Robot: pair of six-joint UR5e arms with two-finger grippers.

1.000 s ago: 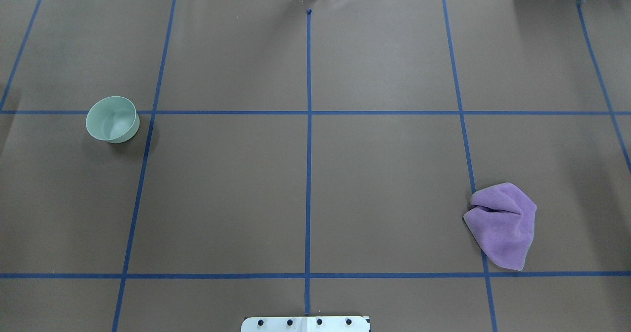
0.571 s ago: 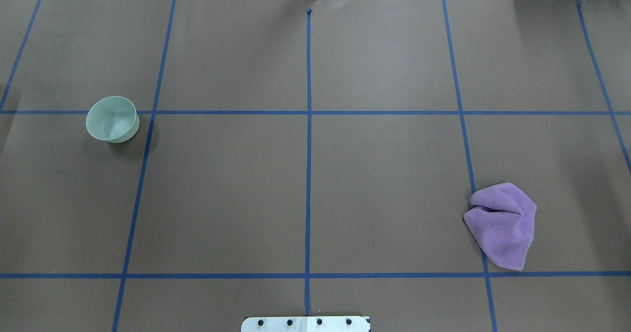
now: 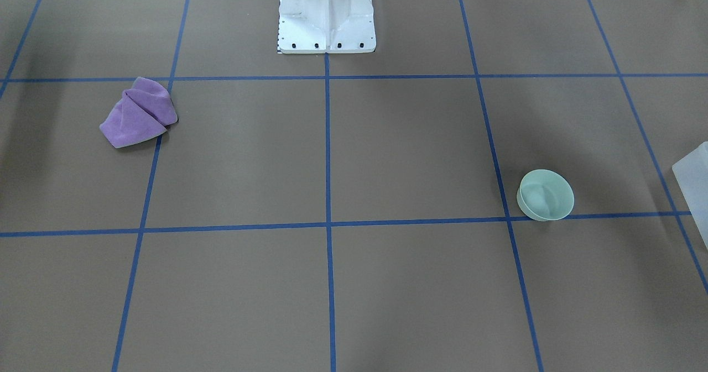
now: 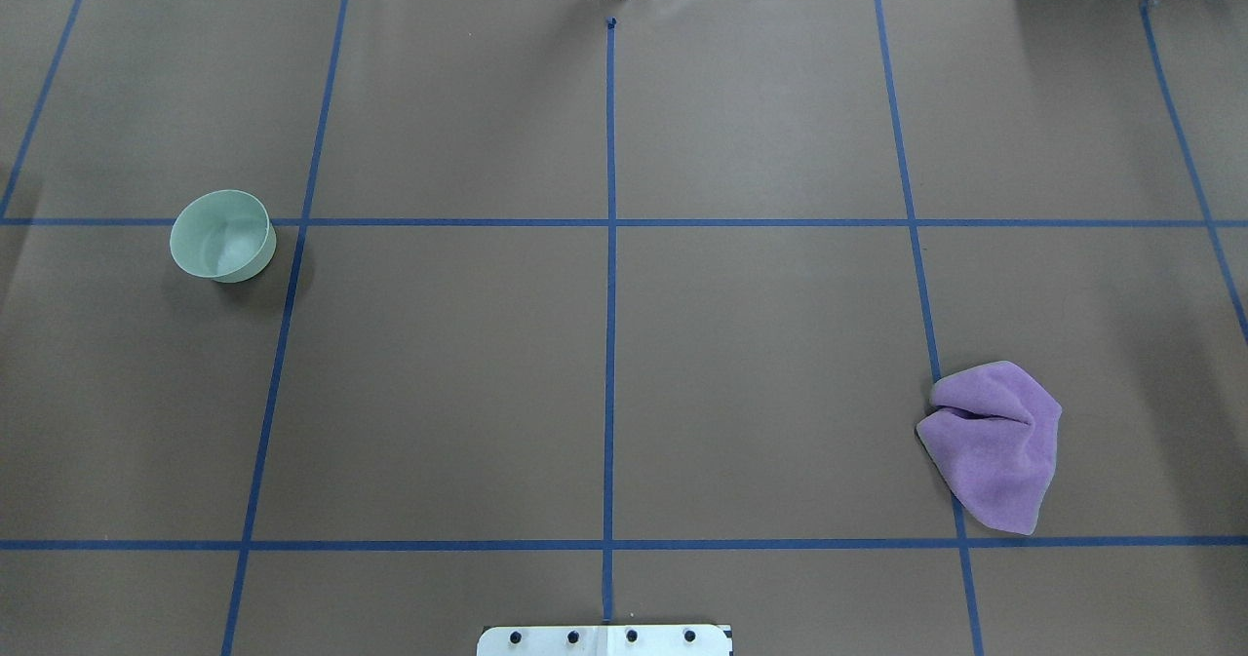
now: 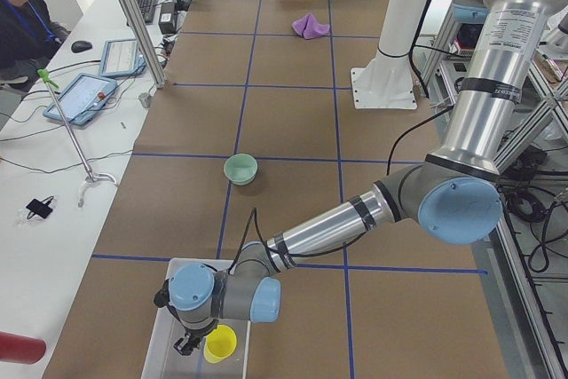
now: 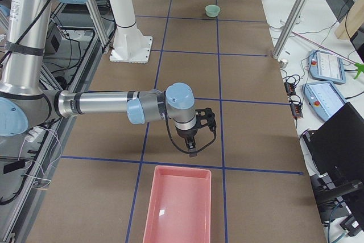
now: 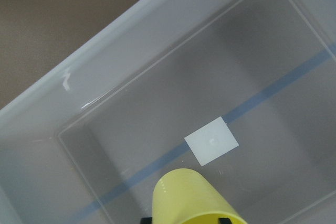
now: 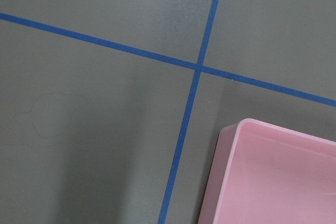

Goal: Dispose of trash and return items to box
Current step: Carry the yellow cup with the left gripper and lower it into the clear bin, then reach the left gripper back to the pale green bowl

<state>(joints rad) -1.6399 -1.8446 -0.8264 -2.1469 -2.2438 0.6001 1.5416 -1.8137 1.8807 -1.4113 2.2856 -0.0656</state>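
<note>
One yellow cup (image 7: 191, 196) within clear box

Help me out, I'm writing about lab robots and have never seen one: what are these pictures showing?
A two-armed robot works at a paper-covered table. Two cameras look down on it, one from behind the robot, one facing it: a green bowl and a crumpled purple cloth lie there. Side cameras show the left arm and right arm; one camera rides on each wrist. The left end effector opens beside a yellow cup in a clear box. The right end effector hangs near a pink tray; whether it is open, I cannot tell.
</note>
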